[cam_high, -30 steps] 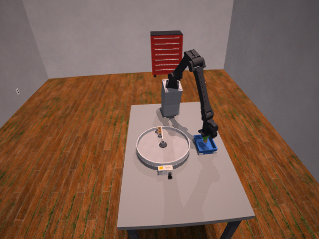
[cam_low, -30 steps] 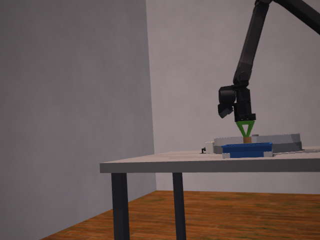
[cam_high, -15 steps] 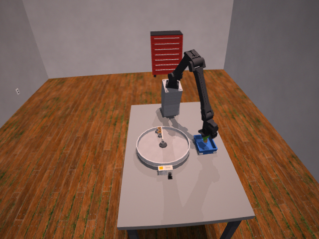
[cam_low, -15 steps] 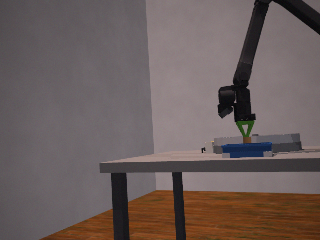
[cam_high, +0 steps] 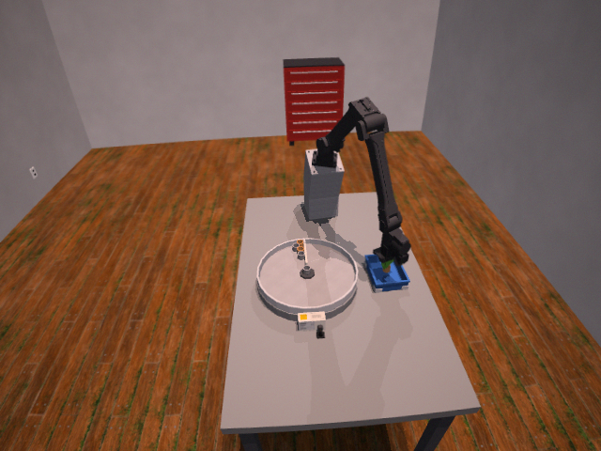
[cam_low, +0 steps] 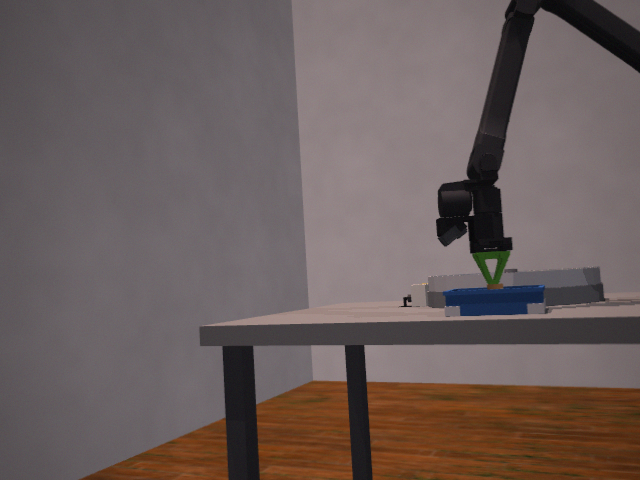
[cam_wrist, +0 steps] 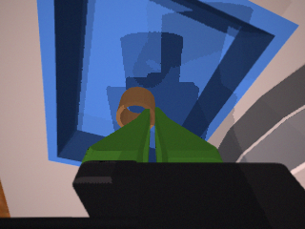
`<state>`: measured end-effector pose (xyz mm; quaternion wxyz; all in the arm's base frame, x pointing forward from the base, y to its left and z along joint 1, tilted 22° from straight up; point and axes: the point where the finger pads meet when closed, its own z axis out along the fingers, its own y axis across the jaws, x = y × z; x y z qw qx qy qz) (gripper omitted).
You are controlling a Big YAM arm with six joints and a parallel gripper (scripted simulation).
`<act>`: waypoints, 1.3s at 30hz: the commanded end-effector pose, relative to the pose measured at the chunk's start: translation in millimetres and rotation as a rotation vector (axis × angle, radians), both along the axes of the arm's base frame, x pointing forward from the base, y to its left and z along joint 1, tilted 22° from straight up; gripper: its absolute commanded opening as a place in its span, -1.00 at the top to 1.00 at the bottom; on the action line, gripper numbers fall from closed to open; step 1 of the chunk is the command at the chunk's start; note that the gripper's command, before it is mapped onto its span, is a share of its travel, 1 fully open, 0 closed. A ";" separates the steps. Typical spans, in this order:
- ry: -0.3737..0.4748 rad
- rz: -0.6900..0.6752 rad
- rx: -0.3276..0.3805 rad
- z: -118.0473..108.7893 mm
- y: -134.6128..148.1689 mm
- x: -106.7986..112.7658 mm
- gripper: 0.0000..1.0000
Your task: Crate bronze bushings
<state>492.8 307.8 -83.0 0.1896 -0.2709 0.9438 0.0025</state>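
Note:
My gripper (cam_wrist: 152, 114) with green fingers is shut on a bronze bushing (cam_wrist: 137, 104) and holds it over the inside of the blue crate (cam_wrist: 152, 72). In the side view the bushing (cam_low: 495, 285) sits right at the crate's rim (cam_low: 493, 300). In the overhead view the gripper (cam_high: 387, 266) stands over the crate (cam_high: 387, 272), to the right of the turning table (cam_high: 307, 280). Near the table's far rim stand bronze bushings (cam_high: 300, 246) and steel bushings (cam_high: 295, 248). A dark hub (cam_high: 306, 272) sits at the table's centre.
The arm's grey pedestal (cam_high: 322, 185) stands at the table's back. A small white box with an orange label (cam_high: 310, 319) and a small black part (cam_high: 320, 333) sit in front of the turning table. A red drawer cabinet (cam_high: 313, 99) stands against the far wall.

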 end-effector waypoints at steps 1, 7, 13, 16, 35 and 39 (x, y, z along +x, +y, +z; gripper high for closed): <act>-0.029 0.001 0.016 3.5 3.0 18.6 1.00; -0.038 0.003 0.022 6.1 5.5 22.3 1.00; -0.010 0.001 0.004 -15.4 -0.9 16.0 1.00; -0.022 0.001 0.012 -13.1 2.9 22.0 1.00; -0.028 0.002 0.016 -3.4 2.9 20.2 1.00; -0.028 0.002 0.016 -3.4 2.9 20.2 1.00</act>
